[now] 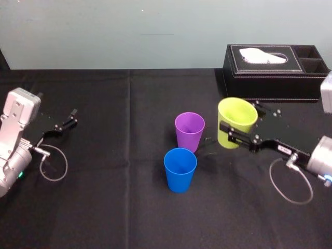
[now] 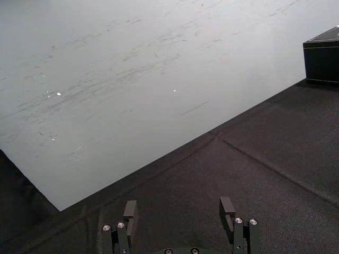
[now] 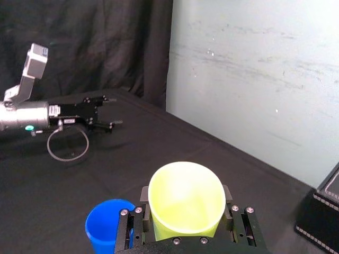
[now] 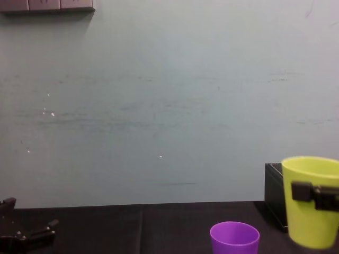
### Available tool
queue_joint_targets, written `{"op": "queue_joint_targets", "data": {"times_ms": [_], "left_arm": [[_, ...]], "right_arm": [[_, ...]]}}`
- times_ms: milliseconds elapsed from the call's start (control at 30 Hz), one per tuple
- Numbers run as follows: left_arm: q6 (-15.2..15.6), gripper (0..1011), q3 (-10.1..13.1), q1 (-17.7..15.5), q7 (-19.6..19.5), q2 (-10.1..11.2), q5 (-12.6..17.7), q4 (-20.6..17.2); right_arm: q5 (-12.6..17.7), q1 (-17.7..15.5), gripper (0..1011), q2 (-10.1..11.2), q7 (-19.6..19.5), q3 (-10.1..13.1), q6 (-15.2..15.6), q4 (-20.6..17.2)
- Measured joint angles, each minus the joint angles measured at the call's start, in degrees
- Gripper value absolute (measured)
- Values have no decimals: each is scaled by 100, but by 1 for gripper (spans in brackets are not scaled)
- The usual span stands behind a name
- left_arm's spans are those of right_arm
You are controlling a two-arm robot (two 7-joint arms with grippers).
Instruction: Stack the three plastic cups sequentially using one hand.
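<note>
Right gripper [image 1: 239, 119] is clamped across the yellow-green cup [image 4: 310, 227], one long flat jaw on either side of the wall a little below the rim. From the chest view the cup's rim rides well above the purple cup's, so I'd judge it is held clear of the black tablecloth [image 1: 104, 207], upright or close to it, with its mouth up. It hangs to the right of the purple cup [image 1: 190, 130], near it but not over it. The blue cup [image 1: 180, 168] stands just in front of the purple one, close beside it; both are upright, open and empty.

These cups look light, thin-walled and smooth, so I'd expect the held one to flex or slip if squeezed hard. A hold high on the wall, as here, seems sensible: it leaves the narrow tapered base free to drop into another cup's mouth. A light standing cup could also tip if it were nudged on the way in.

Behind the right arm sits a black leather tissue box [image 1: 275, 78]. Far off on the left, the left gripper [image 2: 178, 209] lies parked low over the cloth, jaws apart and holding nothing.
</note>
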Motion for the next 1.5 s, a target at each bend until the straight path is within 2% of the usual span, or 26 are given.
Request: {"op": "queue_joint_targets", "data": {"times_ms": [133,300,600,1033,1500], "left_arm": [[0,1011,0,0,0,0,0,0],[0,1011,0,0,0,0,0,0],[0,1011,0,0,0,0,0,0],[0,1011,0,0,0,0,0,0],[0,1011,0,0,0,0,0,0]], "right_arm": [[-20,196,741,-49,-34,-107,76,5],[-152,569,742,-195,-65,-359,147,167],[-433,1250,741,-548,-47,-838,176,694],[-635,1702,742,-885,111,-1196,8,1357],[-693,2001,741,-1122,254,-1328,-207,1959]]}}
